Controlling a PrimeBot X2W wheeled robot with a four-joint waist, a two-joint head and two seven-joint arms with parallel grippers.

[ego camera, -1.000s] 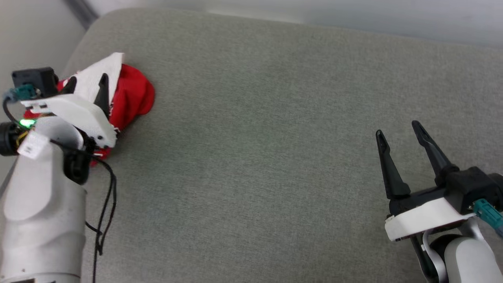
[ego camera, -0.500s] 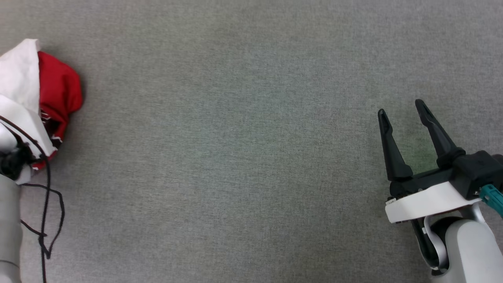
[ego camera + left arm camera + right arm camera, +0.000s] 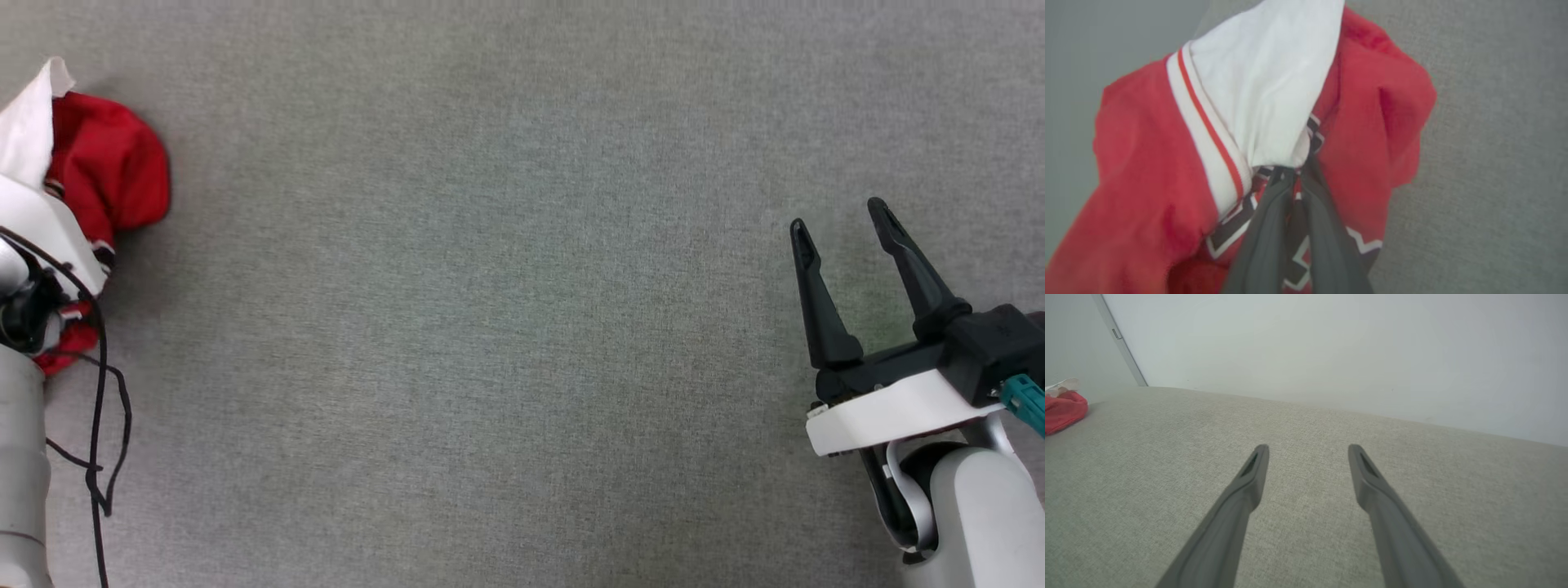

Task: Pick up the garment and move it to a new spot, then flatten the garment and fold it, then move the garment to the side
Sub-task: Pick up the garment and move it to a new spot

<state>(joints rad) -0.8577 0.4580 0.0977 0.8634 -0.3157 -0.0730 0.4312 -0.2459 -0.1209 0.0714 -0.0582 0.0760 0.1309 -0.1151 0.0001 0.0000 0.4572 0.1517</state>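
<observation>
One change | left end effector (image 3: 1290,173) just clamped onto crumpled red-and-white jersey garment (image 3: 1380,122) | right end effector (image 3: 841,219) fingers apart, empty | lift likely next

Bare robot test room, more lab than home.
A desk (image 3: 1167,465) covered in plain grey woven fabric, rounded at its far left corner, is backed by a blank pale wall (image 3: 1331,347) with one dark strip (image 3: 1120,339) running up it.
</observation>
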